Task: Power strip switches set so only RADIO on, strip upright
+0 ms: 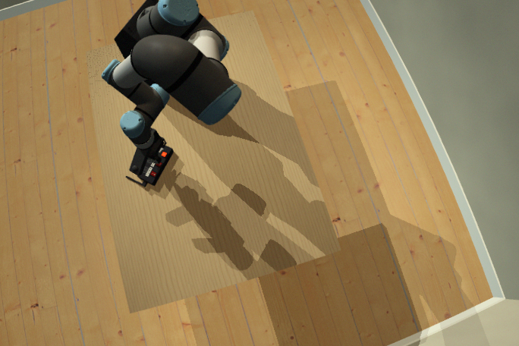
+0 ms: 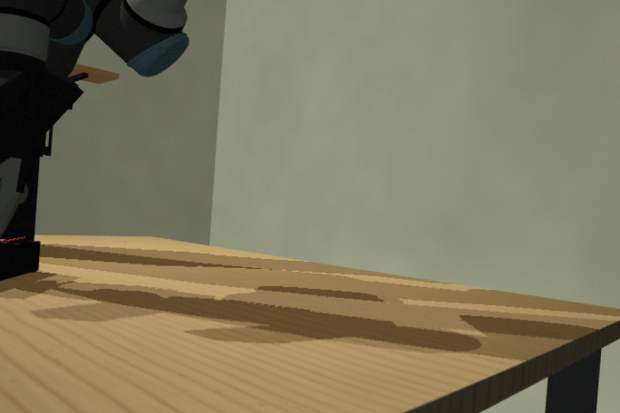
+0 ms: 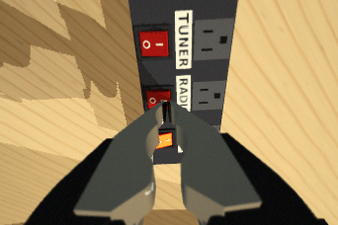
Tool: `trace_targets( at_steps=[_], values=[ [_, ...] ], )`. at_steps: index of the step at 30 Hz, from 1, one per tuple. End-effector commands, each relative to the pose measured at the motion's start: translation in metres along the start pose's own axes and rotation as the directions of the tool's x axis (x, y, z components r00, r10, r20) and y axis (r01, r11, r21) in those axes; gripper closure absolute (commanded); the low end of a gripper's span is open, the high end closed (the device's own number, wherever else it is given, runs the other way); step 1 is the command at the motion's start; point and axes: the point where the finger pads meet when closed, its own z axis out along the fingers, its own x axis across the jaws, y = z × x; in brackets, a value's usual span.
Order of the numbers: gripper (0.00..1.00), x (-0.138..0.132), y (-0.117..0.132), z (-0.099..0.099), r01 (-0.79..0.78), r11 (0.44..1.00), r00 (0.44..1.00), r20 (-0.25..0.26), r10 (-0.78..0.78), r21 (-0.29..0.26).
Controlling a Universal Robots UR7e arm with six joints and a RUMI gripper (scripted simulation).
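Observation:
A black power strip (image 3: 182, 59) lies face up on the table, switches and labels showing. In the wrist view the TUNER switch (image 3: 153, 43) is dark red at the top, the RADIO switch (image 3: 156, 98) below it is dark red, and a third switch (image 3: 165, 139) nearest me glows orange, its label hidden by my fingers. My gripper (image 3: 166, 103) is shut with nothing in it, and its tips point down at the lower edge of the RADIO switch. The strip also shows in the overhead view (image 1: 153, 166) under my wrist, and at the left edge of the side view (image 2: 6, 254).
The arm (image 1: 174, 61) bends over the table's far left part. The strip lies near the table's left side. The table's right edge and a leg (image 2: 571, 381) show in the side view.

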Motion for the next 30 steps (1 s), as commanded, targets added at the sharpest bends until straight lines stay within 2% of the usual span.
trace_targets(
  at_steps=[1, 21, 30],
  values=[
    [1.00, -0.001, -0.001, 0.003, 0.002, 1.000, 1.000, 0.001, -0.002, 0.000],
    [1.00, 0.000, 0.000, 0.003, 0.000, 1.000, 1.000, 0.001, 0.000, 0.000],
    [1.00, 0.000, 0.001, -0.006, -0.002, 1.000, 1.000, 0.001, 0.002, 0.000]
  ],
)
